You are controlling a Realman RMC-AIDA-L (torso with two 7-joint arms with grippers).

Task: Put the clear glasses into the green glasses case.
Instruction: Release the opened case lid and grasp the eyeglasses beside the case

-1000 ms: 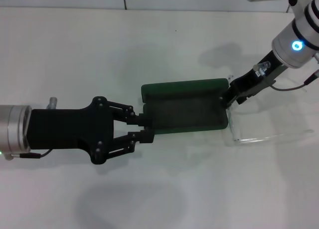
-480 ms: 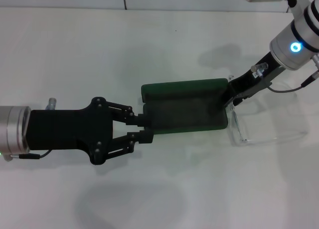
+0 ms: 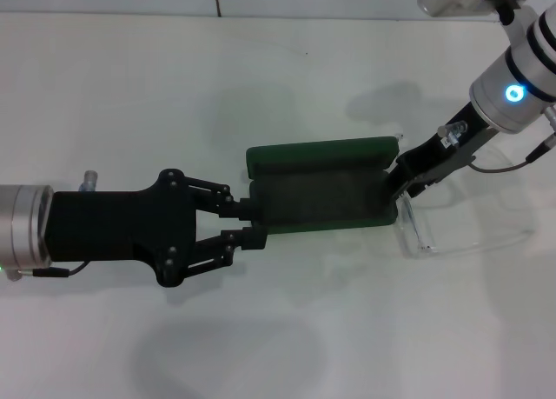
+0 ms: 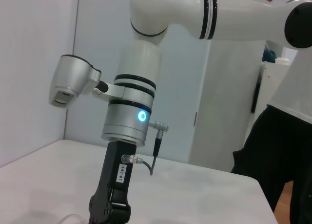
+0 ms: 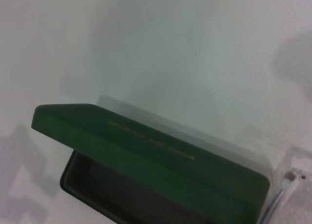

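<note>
- You are looking at a robot test room or lab, not at a home.
- The table (image 3: 130, 95) is plain white and bare, with a seam between two panels at its far edge, like a test bench.
- In the left wrist view you see pale, undecorated walls (image 4: 34, 63) and a tall light panel or door (image 4: 229, 97) with a dark handle.
- A person (image 4: 285, 136) in a white top and dark trousers stands close beside the table, at the edge of that view.
- The right arm (image 4: 134, 102) is white with black rings and a lit blue indicator, with a cable plugged in at its wrist, which is typical of research equipment.
</note>
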